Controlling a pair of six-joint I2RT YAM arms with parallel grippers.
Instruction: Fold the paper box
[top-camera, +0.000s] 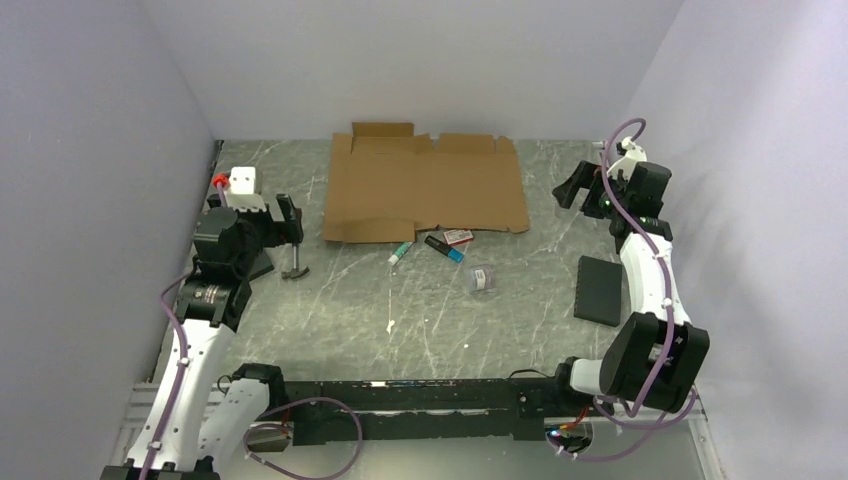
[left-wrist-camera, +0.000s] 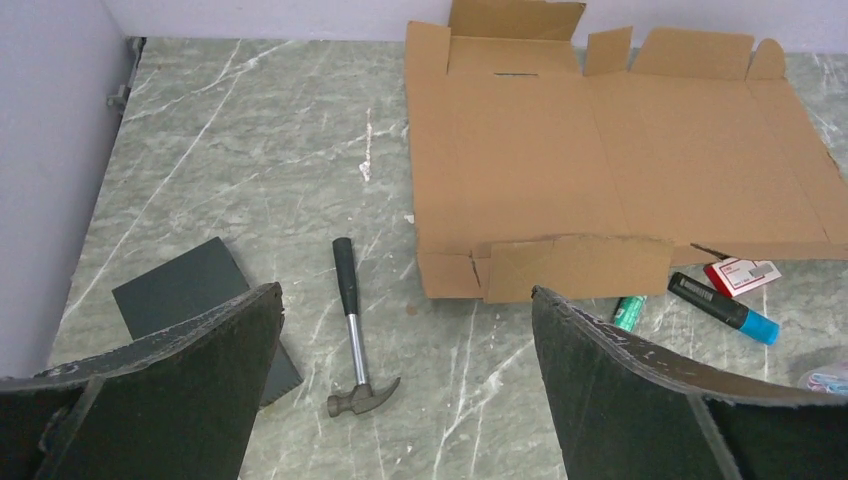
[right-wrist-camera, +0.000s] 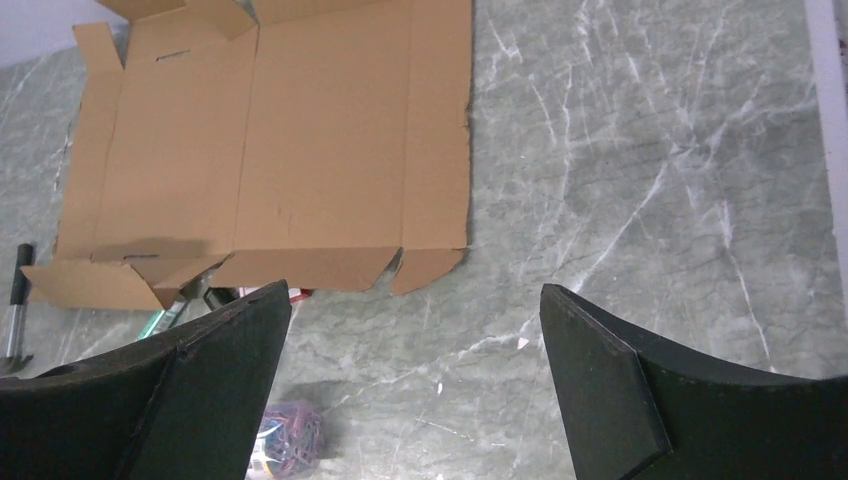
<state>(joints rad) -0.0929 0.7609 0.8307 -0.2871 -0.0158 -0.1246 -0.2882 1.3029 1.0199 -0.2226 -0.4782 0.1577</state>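
Observation:
The paper box (top-camera: 425, 185) is a flat brown cardboard sheet with flaps, lying at the back middle of the table. It also shows in the left wrist view (left-wrist-camera: 610, 150) and the right wrist view (right-wrist-camera: 270, 150). My left gripper (top-camera: 285, 222) is open and empty, held above the table to the left of the sheet. My right gripper (top-camera: 580, 188) is open and empty, held above the table to the right of the sheet. Neither touches the cardboard.
A hammer (left-wrist-camera: 350, 330) lies left of the sheet, next to a black pad (left-wrist-camera: 195, 300). A green marker (top-camera: 401, 253), a black and blue marker (top-camera: 443, 248) and a small red and white box (top-camera: 458, 237) lie at the sheet's near edge. A tub of rubber bands (top-camera: 482, 278) and another black pad (top-camera: 598, 290) lie nearer.

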